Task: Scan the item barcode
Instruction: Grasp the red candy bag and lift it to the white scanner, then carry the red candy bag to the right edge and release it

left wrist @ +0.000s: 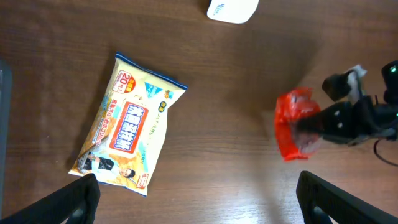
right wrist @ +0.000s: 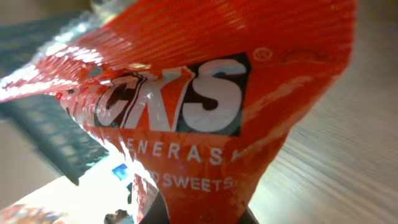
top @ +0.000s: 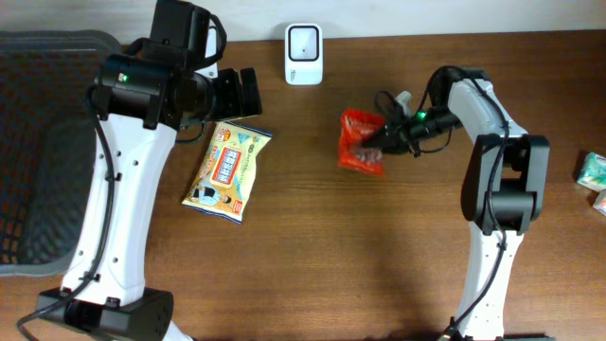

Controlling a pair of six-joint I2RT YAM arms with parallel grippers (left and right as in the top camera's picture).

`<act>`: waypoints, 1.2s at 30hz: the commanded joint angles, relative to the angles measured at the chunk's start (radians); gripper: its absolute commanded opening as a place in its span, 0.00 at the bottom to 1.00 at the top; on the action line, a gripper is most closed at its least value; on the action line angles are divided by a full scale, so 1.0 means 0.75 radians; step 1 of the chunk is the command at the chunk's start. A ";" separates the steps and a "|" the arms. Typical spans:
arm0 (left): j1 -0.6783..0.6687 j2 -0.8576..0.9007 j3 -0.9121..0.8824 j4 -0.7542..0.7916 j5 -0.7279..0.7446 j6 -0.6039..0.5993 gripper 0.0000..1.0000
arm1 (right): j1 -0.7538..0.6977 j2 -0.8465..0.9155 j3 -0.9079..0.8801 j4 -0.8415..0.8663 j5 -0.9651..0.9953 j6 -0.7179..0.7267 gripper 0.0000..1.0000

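right gripper (top: 383, 144) is clamped on the red packet (top: 358, 140), pinching one edge, so the packet juts out ahead of the fingertips, crumpled. whether it rests on the table (top: 379, 256) or hangs just clear of it, can't tell from up here. from the right wrist the packet fills nearly the whole view, crinkled foil, white lettering on a dark patch facing the camera, wood grain off to one side. the scanner (top: 303, 41) stands ahead of that gripper and off to one side, well apart from the packet. over to the left gripper (left wrist: 199, 200): jaws spread wide, nothing between them, its fingers (left wrist: 79, 196) dark at the bottom corners of its own view. a yellow packet (top: 228, 170) lies flat on the wood below and ahead of it, nearer one finger, untouched. a dark mesh basket (top: 38, 142) sits out beyond the left arm.
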 commanded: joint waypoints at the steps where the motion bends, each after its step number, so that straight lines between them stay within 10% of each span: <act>1: 0.001 0.001 0.002 0.002 -0.005 0.016 0.99 | 0.004 -0.001 0.027 0.218 -0.236 0.234 0.04; 8: 0.001 0.001 0.002 0.002 -0.005 0.016 0.99 | 0.208 -0.001 0.027 1.592 0.335 1.323 0.04; 13: 0.001 0.001 0.002 0.002 -0.005 0.016 0.99 | 0.346 -0.001 0.027 1.859 0.955 1.381 0.04; 18: 0.001 0.001 0.002 0.002 -0.005 0.016 0.99 | 0.457 -0.002 0.029 2.004 1.291 0.869 0.04; 28: 0.001 0.001 0.002 0.002 -0.005 0.016 0.99 | 0.358 -0.160 0.040 1.933 1.321 0.837 0.04; 36: 0.001 0.001 0.002 0.002 -0.005 0.016 0.99 | -0.258 -0.474 0.040 0.964 1.331 0.837 0.04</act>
